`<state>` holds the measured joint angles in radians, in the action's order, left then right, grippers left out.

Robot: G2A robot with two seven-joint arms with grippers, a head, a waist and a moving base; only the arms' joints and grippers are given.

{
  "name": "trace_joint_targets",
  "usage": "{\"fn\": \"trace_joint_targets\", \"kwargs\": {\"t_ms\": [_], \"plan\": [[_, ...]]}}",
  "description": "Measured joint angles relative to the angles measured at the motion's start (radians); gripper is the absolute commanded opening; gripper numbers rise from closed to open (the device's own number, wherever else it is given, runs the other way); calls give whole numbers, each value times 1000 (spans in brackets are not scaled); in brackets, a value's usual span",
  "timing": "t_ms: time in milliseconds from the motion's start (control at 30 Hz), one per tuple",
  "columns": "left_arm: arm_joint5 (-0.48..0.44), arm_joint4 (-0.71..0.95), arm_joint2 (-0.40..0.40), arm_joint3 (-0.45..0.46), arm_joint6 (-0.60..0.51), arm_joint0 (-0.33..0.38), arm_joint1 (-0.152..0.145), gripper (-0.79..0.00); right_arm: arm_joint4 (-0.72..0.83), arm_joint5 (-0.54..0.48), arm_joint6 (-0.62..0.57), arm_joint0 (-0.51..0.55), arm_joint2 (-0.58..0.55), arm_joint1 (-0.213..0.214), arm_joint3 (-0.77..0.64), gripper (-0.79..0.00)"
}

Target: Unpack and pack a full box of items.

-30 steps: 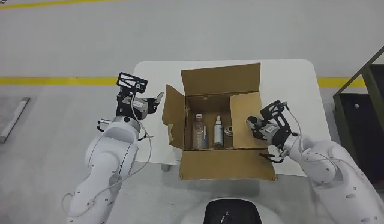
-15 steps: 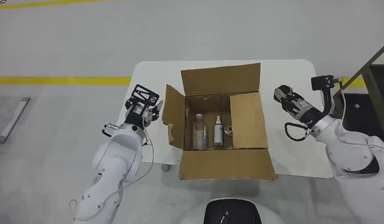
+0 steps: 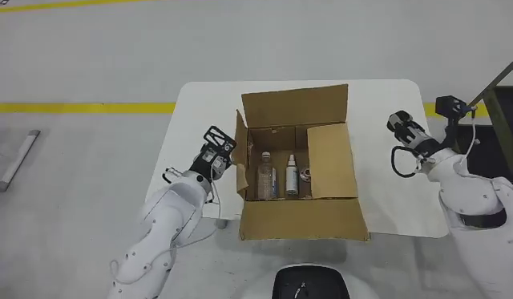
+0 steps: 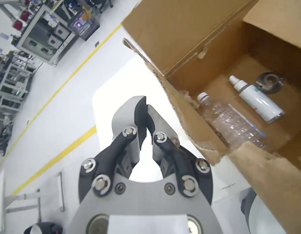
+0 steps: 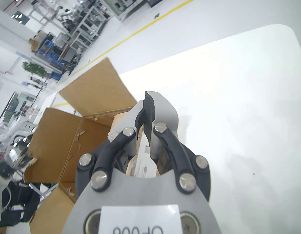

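An open cardboard box [image 3: 298,216] stands mid-table with its back flap up and its right flap [image 3: 331,161] folded in over the opening. Lying on its floor are a clear plastic bottle [image 3: 265,175] [image 4: 234,127], a white spray bottle [image 3: 292,175] [image 4: 256,99] and a small round metal part [image 3: 305,171] [image 4: 268,80]. My left gripper [image 3: 221,145] [image 4: 143,103] is shut and empty, right beside the box's left flap [image 3: 239,148]. My right gripper [image 3: 398,123] [image 5: 148,98] is shut and empty above the bare table to the right of the box.
The white table [image 3: 385,98] has free room to the right of the box and on its left. A dark metal frame [image 3: 481,107] stands past the table's right edge. Yellow floor lines run behind.
My left gripper has moved right, up to the left flap, which now stands more upright. My right gripper has pulled away from the right flap, out and back over the table's right side.
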<state>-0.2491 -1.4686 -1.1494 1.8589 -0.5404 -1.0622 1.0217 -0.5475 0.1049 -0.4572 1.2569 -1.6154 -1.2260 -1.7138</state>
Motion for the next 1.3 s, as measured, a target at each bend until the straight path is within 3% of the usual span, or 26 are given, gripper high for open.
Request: {"fn": "trace_joint_targets", "kwargs": {"t_ms": [167, 300, 400, 633, 1033, 1300], "plan": [[-86, 22, 62, -46, 57, 52, 15, -785, 47, 176, -39, -113, 48, -10, 94, -785], [-133, 31, 114, -91, 94, 94, 29, -785, 110, 201, -38, -186, 82, -18, 174, -785], [-104, 53, 148, -135, 99, 118, 43, -785, 183, 200, -34, -234, 97, -26, 242, -785], [-111, 45, 201, -204, 96, 159, 65, -785, 328, 171, -38, -343, 125, -39, 411, -785], [-179, 37, 208, -238, 65, 170, 76, -785, 327, 55, -113, -529, 242, -54, 620, -785], [-177, 22, 197, -240, 67, 167, 80, -785, 353, -75, -173, -566, 260, -53, 693, -785]]}}
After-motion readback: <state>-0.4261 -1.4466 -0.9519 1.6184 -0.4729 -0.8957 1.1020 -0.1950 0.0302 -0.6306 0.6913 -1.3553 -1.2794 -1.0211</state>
